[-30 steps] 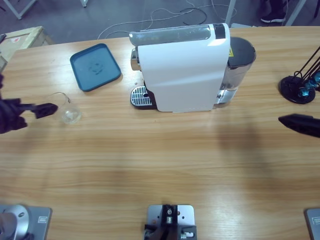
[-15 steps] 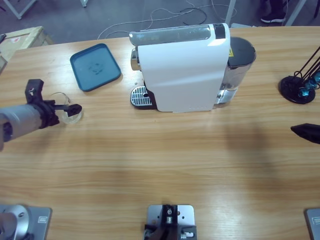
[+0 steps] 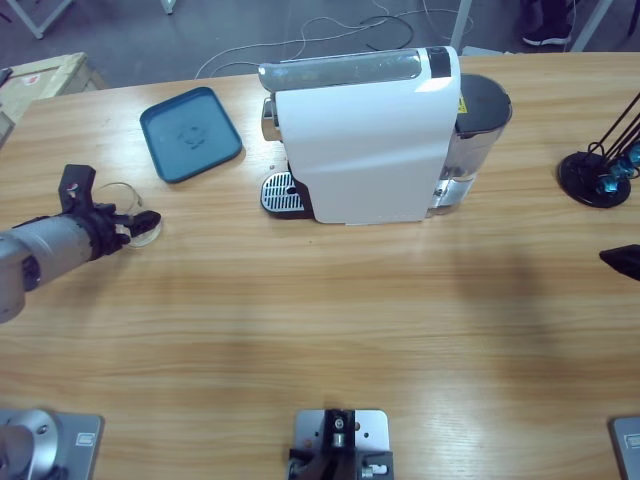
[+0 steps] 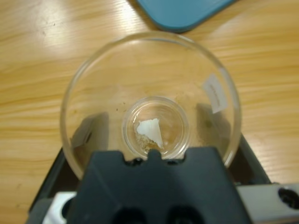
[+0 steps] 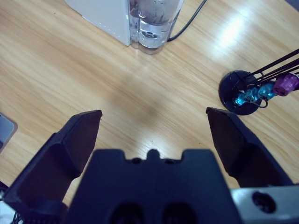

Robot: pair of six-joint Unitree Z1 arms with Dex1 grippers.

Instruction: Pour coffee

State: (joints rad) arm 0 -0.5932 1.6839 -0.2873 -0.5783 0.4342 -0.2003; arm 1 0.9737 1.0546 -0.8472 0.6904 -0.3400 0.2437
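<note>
A long wooden table (image 3: 330, 320) is seen from above, with grey floor and loose cables behind its far edge. A white coffee machine (image 3: 365, 135) stands near the middle of the far side, its drip grille (image 3: 280, 193) facing left, and a blue tray (image 3: 190, 133) lies to the left of it. At the right end a black stand (image 3: 595, 178) with thin rods is placed.

The left gripper (image 3: 135, 222) is reached in from the left edge to a clear glass tumbler (image 3: 132, 218), which stands well apart from the machine, near the tray. In the left wrist view the tumbler (image 4: 152, 100) is looked into from above, and its wall is held between the two black jaws, which are pressed against its two sides; the glass is pinched. Only a very shallow trace of the coffee (image 4: 154, 140) may be present at the bottom; it is hard to be sure, because a white reflection covers that spot.

The right gripper (image 5: 154, 126) is kept over bare table near the black stand (image 5: 240, 95), with its jaws spread wide and nothing between them. In the high view only its tip (image 3: 622, 260) is seen at the right edge.

The task is judged to be at an early step: the tumbler is gripped, but it is not yet under the spout, and the pouring itself is left to be done.
</note>
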